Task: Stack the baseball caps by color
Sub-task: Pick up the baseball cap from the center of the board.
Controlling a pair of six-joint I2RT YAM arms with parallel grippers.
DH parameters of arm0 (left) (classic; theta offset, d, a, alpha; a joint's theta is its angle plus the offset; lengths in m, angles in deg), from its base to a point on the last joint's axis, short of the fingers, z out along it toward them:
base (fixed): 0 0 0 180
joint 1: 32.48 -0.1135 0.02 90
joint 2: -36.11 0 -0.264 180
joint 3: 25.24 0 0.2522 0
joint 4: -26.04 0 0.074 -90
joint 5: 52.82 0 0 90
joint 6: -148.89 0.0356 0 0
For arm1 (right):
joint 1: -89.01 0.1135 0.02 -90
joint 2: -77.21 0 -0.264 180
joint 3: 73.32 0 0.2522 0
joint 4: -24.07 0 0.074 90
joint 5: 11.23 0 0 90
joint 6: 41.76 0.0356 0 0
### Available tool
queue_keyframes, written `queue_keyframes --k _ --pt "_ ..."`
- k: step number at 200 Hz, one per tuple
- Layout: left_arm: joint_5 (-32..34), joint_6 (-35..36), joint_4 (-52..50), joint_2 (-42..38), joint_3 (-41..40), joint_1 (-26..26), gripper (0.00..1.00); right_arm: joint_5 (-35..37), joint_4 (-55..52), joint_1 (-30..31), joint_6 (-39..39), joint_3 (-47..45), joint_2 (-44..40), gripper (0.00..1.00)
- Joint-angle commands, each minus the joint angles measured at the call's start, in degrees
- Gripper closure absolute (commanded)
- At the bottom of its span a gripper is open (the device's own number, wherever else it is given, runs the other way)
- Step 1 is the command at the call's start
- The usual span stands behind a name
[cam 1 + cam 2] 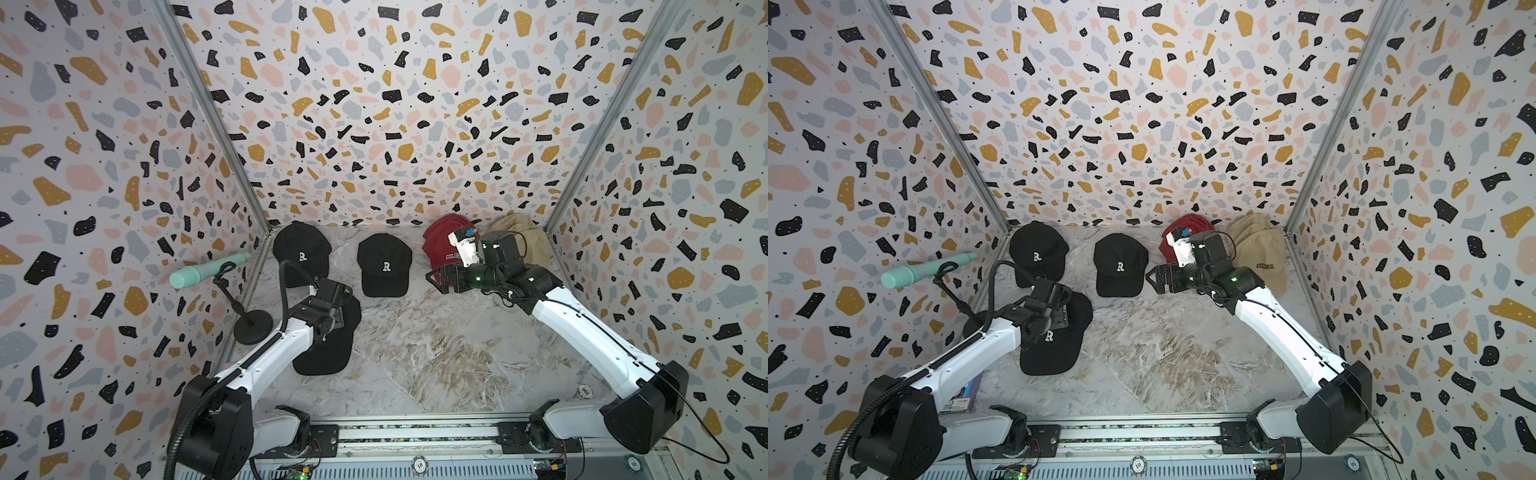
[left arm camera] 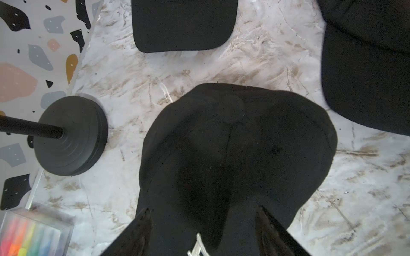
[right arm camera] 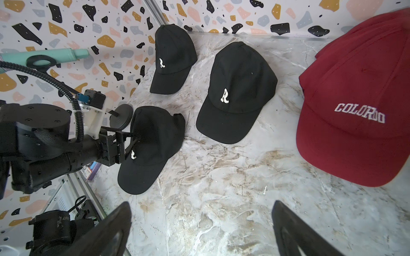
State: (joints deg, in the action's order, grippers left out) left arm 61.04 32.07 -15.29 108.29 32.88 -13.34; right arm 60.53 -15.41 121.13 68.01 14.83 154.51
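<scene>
So here's where we were at: the red pile (image 3: pixel 355 110) and the tan pile (image 1: pixel 1262 249) sat nested in the far right corner of the table (image 1: pixel 436 353), which we took to mean those two colours were sorted. The three black ones lay apart on the left half, so black looked like the colour left to do.

That's probably why the left gripper (image 3: pixel 133 144) was down on the near black cap (image 1: pixel 1054 353), the one closest to that arm. Its jaws stood apart, straddling the front of the crown right above the white R, with fabric filling the gap. Honestly we couldn't tell if it was squeezing the cloth or just sitting around it. The crown looked rumpled and caved in there, which is what soft fabric does under a tool.

The right gripper (image 3: pixel 202 206) hung spread wide with nothing in it, high over bare table between the middle black cap (image 1: pixel 384 266) and the red pile. Our guess was it was staying out of the way.

Direction-wise, the near black cap had its brim toward the robot's side of the table and its crown toward the back wall. Its long axis ran near to far, leaning a bit to the robot's right at the crown end. The middle one and the back-left black cap (image 1: pixel 301 249) pointed their brims the same way, so nesting shouldn't need much turning.
</scene>
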Motion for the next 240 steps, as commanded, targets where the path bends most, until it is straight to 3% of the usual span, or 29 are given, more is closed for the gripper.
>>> queue_keyframes --k 1,47,81,108,155,240 --pt "-2.33 1.34 4.23 1.08 -2.24 -1.06 0.27 1.08 -0.83 0.13 -0.74 1.86 -1.43 0.01" --pt "-4.18 1.66 7.77 3.78 -3.67 -2.26 0.44 2.24 -0.74 0.14 0.44 1.28 -2.24 0.01" --pt "-4.83 1.73 8.02 4.10 -3.23 -2.37 0.76 0.73 -1.23 0.28 0.89 1.90 -1.76 0.01" --pt "-5.04 1.43 6.83 3.34 -2.06 -2.36 0.91 0.04 -1.63 1.49 1.79 2.34 -1.04 0.01" --pt "-4.26 0.88 1.27 -0.84 3.80 -2.41 0.99 0.35 -0.12 4.03 3.87 1.63 -0.33 0.01" --pt "-9.71 -6.46 1.14 -0.12 15.61 -0.15 1.00 5.81 -2.99 4.18 4.48 1.55 -3.29 0.01"
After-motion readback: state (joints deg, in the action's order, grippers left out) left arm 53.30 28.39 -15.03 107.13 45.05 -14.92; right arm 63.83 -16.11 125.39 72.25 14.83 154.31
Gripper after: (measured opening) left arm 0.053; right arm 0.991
